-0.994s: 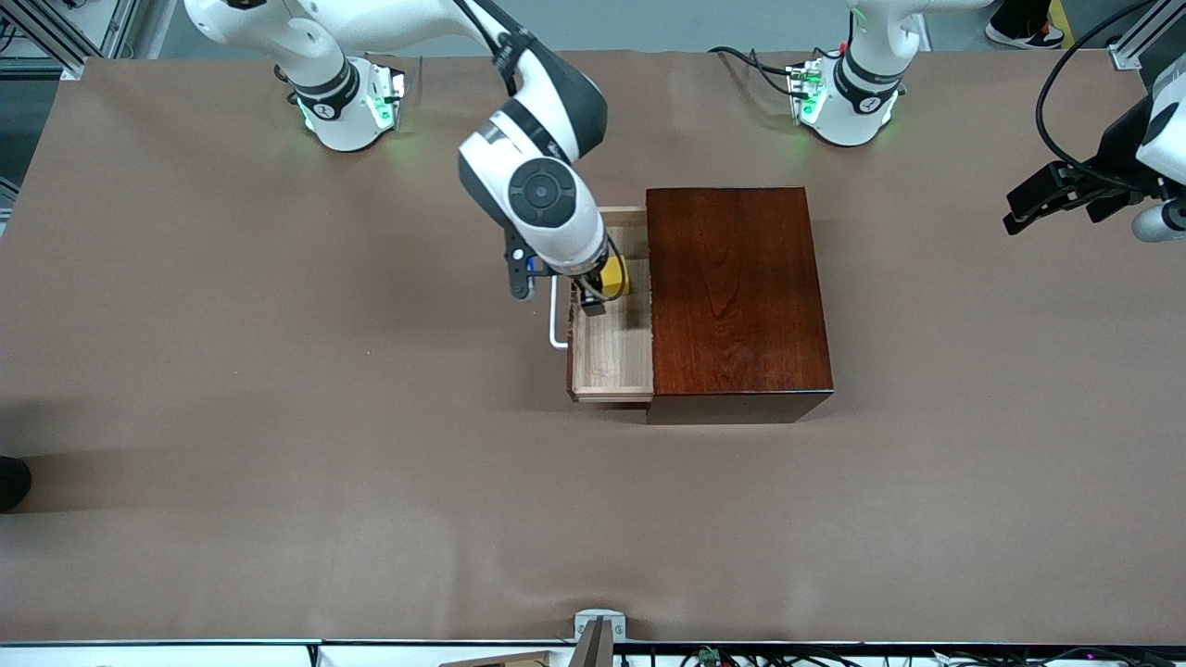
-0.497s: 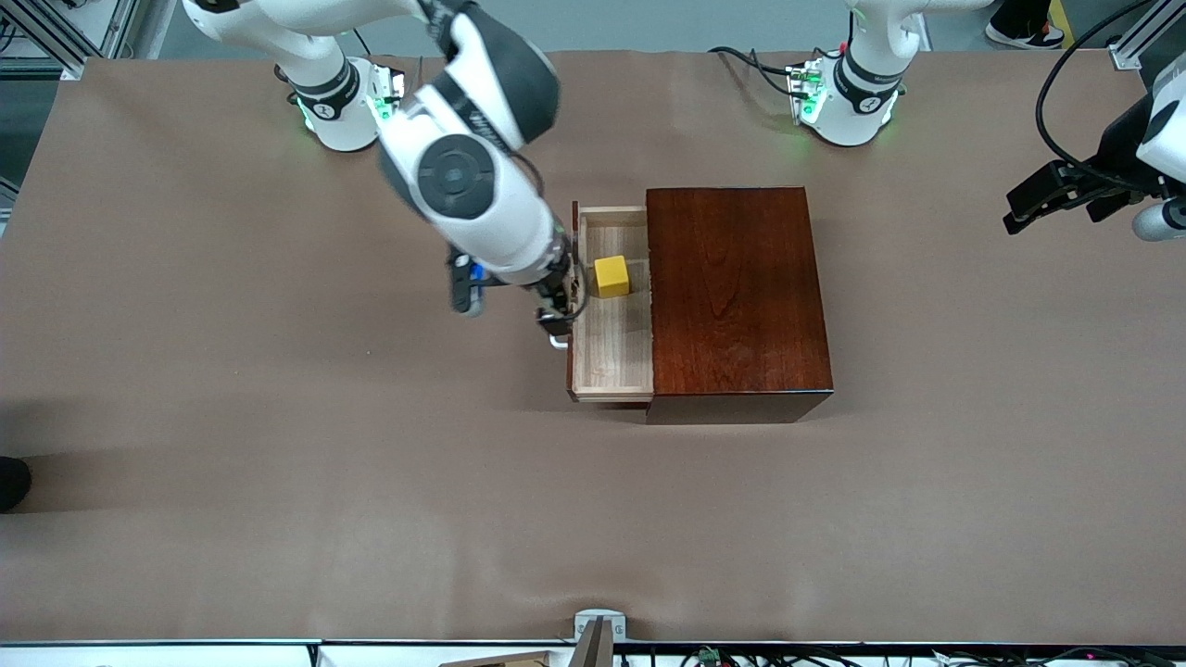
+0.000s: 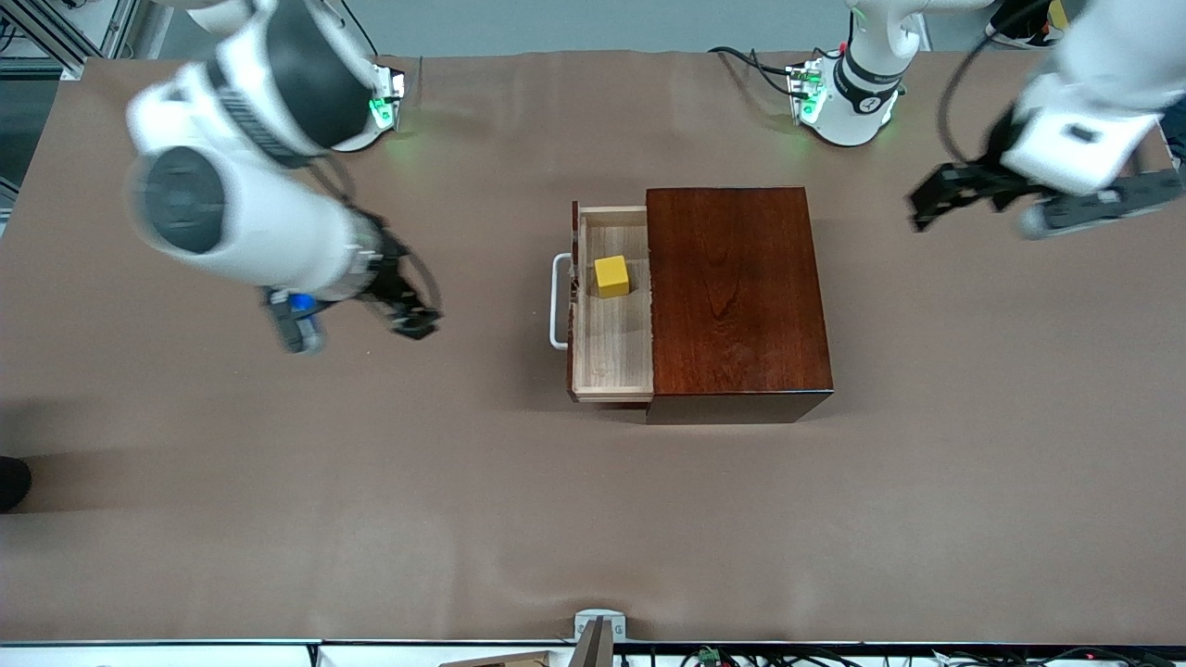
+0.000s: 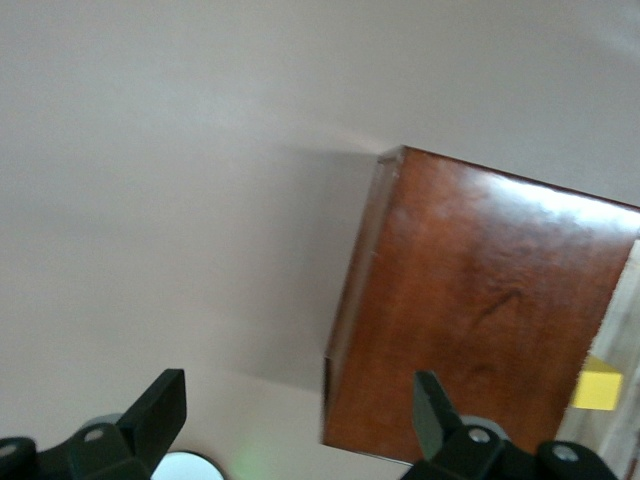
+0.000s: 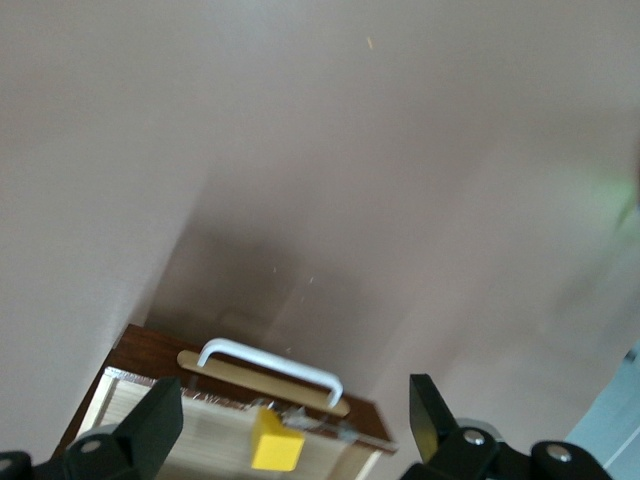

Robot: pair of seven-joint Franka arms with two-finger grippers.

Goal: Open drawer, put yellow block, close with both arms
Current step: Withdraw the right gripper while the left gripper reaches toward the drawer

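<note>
The drawer (image 3: pixel 611 343) stands pulled out of the dark mahogany box (image 3: pixel 737 292), white handle (image 3: pixel 556 301) toward the right arm's end. The yellow block (image 3: pixel 611 276) lies in the drawer tray; it also shows in the right wrist view (image 5: pixel 276 441) and the left wrist view (image 4: pixel 600 384). My right gripper (image 3: pixel 408 310) is open and empty over bare table, well away from the handle. My left gripper (image 3: pixel 936 199) is open and empty in the air, off the box toward the left arm's end.
The brown table cover (image 3: pixel 371 482) spreads all round the box. The arms' green-lit bases (image 3: pixel 848 97) stand along the table edge farthest from the front camera. A small metal bracket (image 3: pixel 598 625) sits at the nearest edge.
My right gripper let go of the yellow block in the drawer, then drew back past the handle toward the right arm's end. My left arm has swung in toward the box.
</note>
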